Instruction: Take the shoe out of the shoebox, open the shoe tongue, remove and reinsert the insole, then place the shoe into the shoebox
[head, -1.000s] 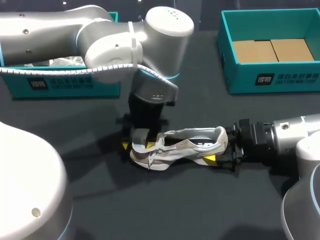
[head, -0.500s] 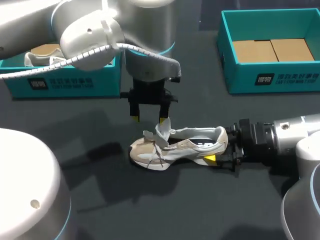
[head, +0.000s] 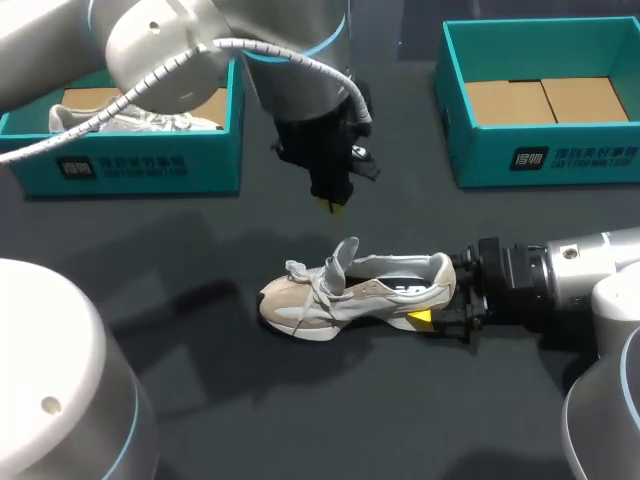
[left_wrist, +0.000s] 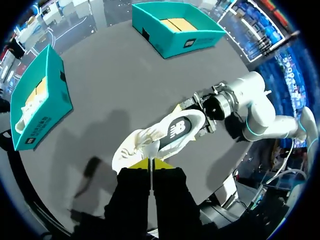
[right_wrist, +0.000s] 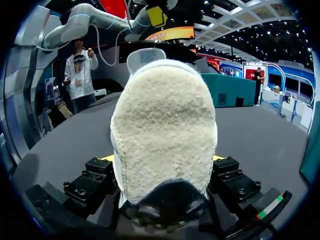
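Observation:
A grey and beige shoe (head: 345, 292) sits upright on the dark table, toe to the left, tongue (head: 346, 253) lifted. My right gripper (head: 438, 300) is shut on its heel; in the right wrist view the fuzzy heel (right_wrist: 164, 130) fills the space between the fingers (right_wrist: 90, 175). My left gripper (head: 331, 203) hangs well above the shoe's laces, shut with nothing in it. In the left wrist view its yellow tips (left_wrist: 151, 164) meet, with the shoe (left_wrist: 160, 137) on the table beyond them.
A teal shoebox (head: 130, 165) at the back left holds a second shoe (head: 120, 120). Another teal shoebox (head: 540, 155) at the back right holds brown cardboard. My left arm's big joints overhang the back left of the table.
My left gripper has risen from the shoe's toe and laces, shifted right and back, and shut. The tongue now stands up. The right arm and shoe have stayed put.

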